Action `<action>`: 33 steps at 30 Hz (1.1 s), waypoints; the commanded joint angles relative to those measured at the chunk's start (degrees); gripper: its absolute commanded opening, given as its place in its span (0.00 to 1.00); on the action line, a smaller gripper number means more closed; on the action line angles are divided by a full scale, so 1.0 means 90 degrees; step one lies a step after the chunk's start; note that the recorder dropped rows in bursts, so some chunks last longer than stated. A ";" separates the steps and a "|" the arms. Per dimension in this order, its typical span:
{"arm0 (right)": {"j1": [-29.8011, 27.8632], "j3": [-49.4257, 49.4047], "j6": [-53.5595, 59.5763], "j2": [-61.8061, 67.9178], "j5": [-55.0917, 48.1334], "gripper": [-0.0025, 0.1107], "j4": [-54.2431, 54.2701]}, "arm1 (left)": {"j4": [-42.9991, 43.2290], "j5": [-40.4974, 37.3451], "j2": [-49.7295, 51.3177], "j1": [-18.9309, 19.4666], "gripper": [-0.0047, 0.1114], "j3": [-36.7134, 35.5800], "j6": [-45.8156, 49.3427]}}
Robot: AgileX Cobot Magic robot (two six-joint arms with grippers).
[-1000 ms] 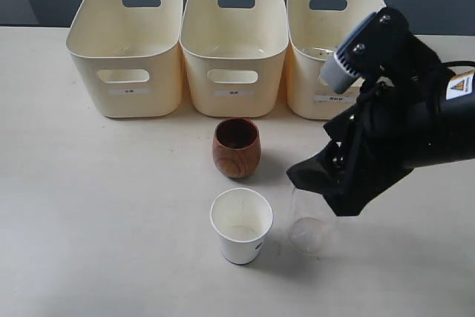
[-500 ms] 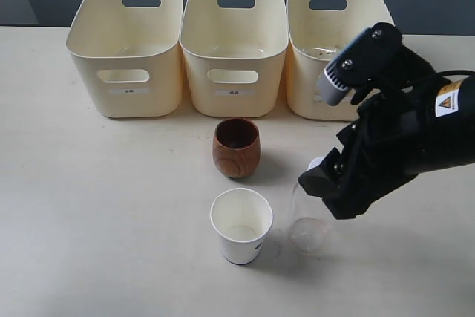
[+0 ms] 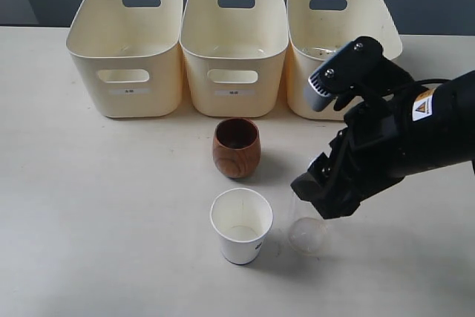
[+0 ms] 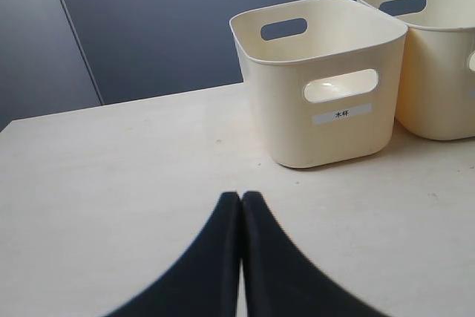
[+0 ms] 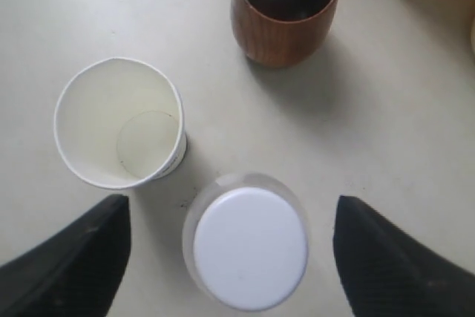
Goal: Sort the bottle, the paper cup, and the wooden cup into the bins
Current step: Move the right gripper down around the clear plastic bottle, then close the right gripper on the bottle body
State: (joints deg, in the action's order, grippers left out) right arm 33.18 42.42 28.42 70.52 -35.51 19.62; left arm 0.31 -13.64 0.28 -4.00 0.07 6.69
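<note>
Beneath the right hand: the bottle (image 5: 250, 246) is standing upright on the surface (image 3: 111, 206), its white cap facing straight up at the wrist camera.
Right hand (image 5: 230, 257): it is hovering over the bottle with its fingers (image 5: 70, 257) spread wide, one to each side of the cap and touching nothing; I judge it is lining up for a grasp from above.
Why the bottle: it is sitting nearest this hand, and being the tallest thing it is the one easiest to reach from overhead.
Just beside the hand: the paper cup (image 3: 240, 225) is standing mouth up, close to the bottle but apart from it, so a closing finger could brush it.
Beyond the hand: the wooden cup (image 3: 237, 147) is standing mouth up, between the paper cup and the bins.
Farthest from the hand: the bins (image 3: 235, 47) are sitting side by side in one row, labels facing the cups, probably so each takes one kind of item.
Left hand (image 4: 241, 209): it is resting well apart from the work, fingertips pressed together and holding nothing, near the end bin.
Count: one bottle, one paper cup, one wooden cup, three bins, two hands.
Progress: nothing is sorted yet, judging by all three items being on the surface.
</note>
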 commanded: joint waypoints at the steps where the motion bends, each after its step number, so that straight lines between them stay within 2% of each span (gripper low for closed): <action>1: 0.0007 0.0027 -0.0005 -0.0010 0.0203 0.66 0.0030 | 0.0002 -0.0010 -0.0032 -0.0023 0.04 -0.0008 -0.0012; 33: 0.0007 0.0027 -0.0169 0.0003 -0.0107 0.66 -0.0036 | 0.0002 -0.0010 -0.0032 -0.0023 0.04 -0.0008 -0.0012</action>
State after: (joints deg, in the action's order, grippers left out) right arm 33.18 42.42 27.19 70.52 -36.27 19.62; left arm 0.31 -13.64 0.28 -4.00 0.07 6.69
